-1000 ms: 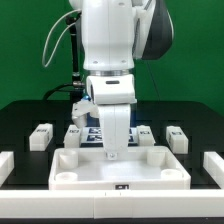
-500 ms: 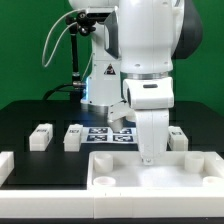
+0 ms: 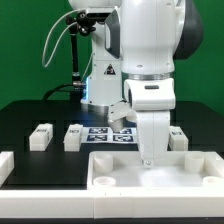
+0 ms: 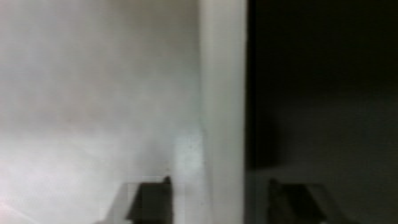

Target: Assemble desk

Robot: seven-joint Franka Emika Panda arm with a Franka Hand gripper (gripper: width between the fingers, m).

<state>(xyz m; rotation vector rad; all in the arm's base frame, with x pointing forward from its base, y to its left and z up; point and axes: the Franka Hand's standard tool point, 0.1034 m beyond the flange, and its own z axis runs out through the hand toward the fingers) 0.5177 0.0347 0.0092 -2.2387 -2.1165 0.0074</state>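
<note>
Gripper point(image 3: 148, 157) astride back rim of desk panel point(image 3: 150, 186), jaws parted, not touching rim; leg block point(image 3: 40, 136) behind panel

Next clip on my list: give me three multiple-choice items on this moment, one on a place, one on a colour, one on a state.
1. Where is the gripper?
A. at the desk panel, on its far rim
B. over the marker board
C. beside a leg on the exterior view's left

2. What colour is the table?
A. brown
B. black
C. blue

3. How do the jaws stand?
A. shut on a leg
B. shut on nothing
C. open, one on each side of the rim

Answers:
1 A: in the exterior view the gripper reaches down to that far rim.
2 B: the bare surface around the parts is black.
3 C: the wrist view shows the fingertips apart, with the rim between them.
</note>
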